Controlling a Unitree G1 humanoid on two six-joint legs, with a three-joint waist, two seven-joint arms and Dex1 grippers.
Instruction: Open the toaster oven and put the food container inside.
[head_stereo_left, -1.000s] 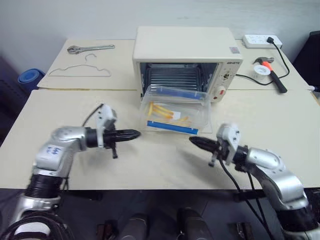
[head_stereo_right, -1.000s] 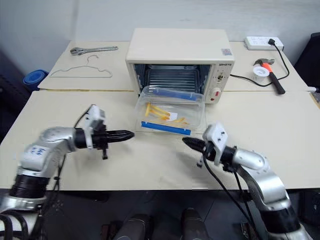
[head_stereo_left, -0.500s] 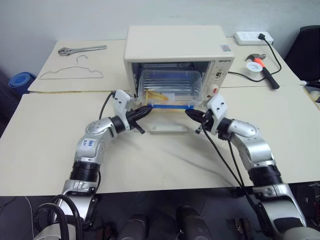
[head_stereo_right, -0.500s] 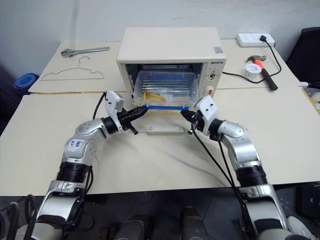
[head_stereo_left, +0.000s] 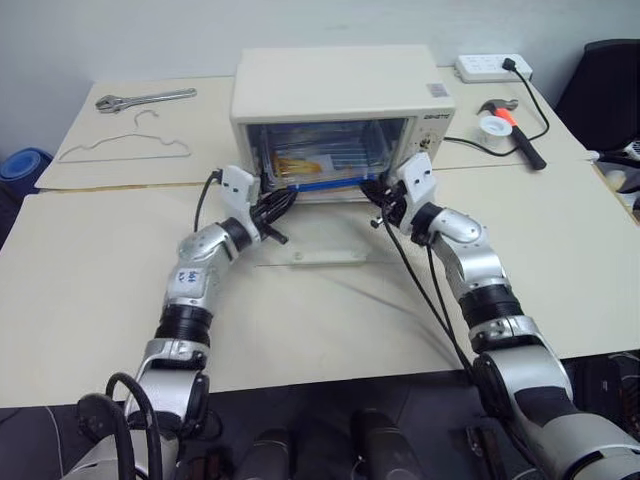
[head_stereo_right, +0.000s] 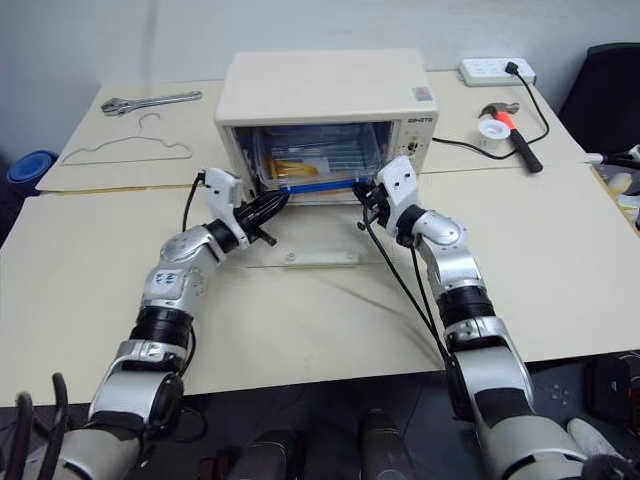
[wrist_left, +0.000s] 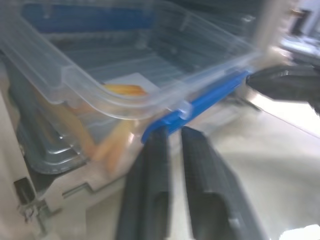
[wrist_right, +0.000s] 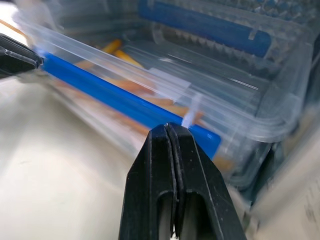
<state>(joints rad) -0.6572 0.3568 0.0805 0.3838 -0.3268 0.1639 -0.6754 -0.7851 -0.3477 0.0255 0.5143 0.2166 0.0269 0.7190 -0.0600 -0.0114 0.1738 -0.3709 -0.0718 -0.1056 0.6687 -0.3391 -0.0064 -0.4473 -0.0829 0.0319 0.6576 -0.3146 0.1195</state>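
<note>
The cream toaster oven (head_stereo_left: 340, 85) stands at the back of the table, its glass door (head_stereo_left: 320, 257) folded down flat. Inside the cavity sits the clear food container (head_stereo_left: 322, 165), yellow sticks showing through it and a blue clip strip (wrist_right: 125, 102) along its near side. My left gripper (head_stereo_left: 285, 200) is at the left end of that strip, fingers a little apart with nothing between them; in the left wrist view the left gripper (wrist_left: 172, 131) meets the strip. My right gripper (head_stereo_left: 372, 190) is shut, and in the right wrist view the right gripper (wrist_right: 167, 127) presses its tip against the strip's right end.
A wrench (head_stereo_left: 145, 98) and a wire hanger (head_stereo_left: 125, 150) lie at the back left. At the back right are a power strip (head_stereo_left: 493, 68), a roll of tape (head_stereo_left: 492, 124) and a hammer (head_stereo_left: 520, 140). The oven's cable runs across that corner.
Both grippers have pushed forward and the container has slid from the door deep into the oven. The left gripper's fingers have parted slightly. The camera has shifted too.
</note>
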